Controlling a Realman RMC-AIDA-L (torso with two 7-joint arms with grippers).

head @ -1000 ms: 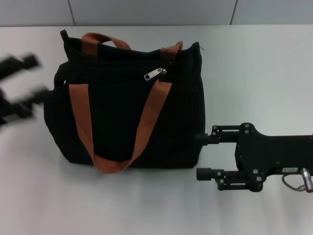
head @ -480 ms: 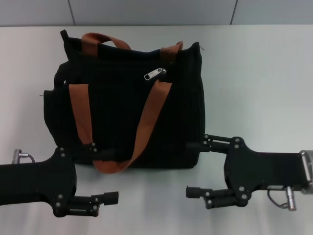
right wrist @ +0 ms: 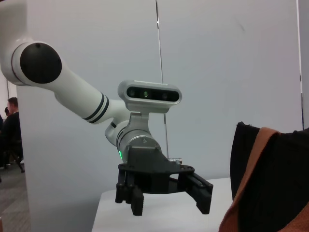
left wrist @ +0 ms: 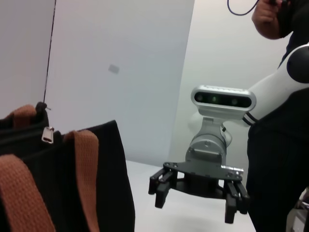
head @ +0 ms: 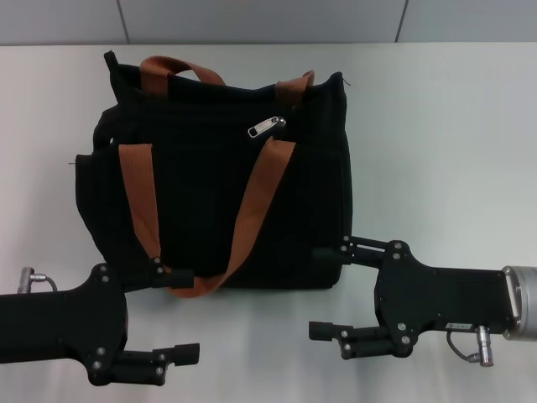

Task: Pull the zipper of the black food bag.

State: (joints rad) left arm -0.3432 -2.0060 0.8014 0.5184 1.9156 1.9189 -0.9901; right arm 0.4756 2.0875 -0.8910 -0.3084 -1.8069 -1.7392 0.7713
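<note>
The black food bag [head: 222, 180] stands upright on the white table [head: 436, 126], its zipper [head: 265, 127] pull resting near twelve o'clock on the bag. The left gripper [head: 172, 315] at seven o'clock and the right gripper [head: 323, 290] at five o'clock both hover with fingers spread wide.

- A white table [head: 436, 143] fills most of the head view, from just below the top edge down to the bottom.
- A pale grey panelled wall [head: 252, 21] runs along the top of the head view, with dark seams.
- A person in dark clothing [left wrist: 280, 145] stands at the right edge of the left wrist view.
- Another person [right wrist: 10, 130] shows at the left edge of the right wrist view.
</note>
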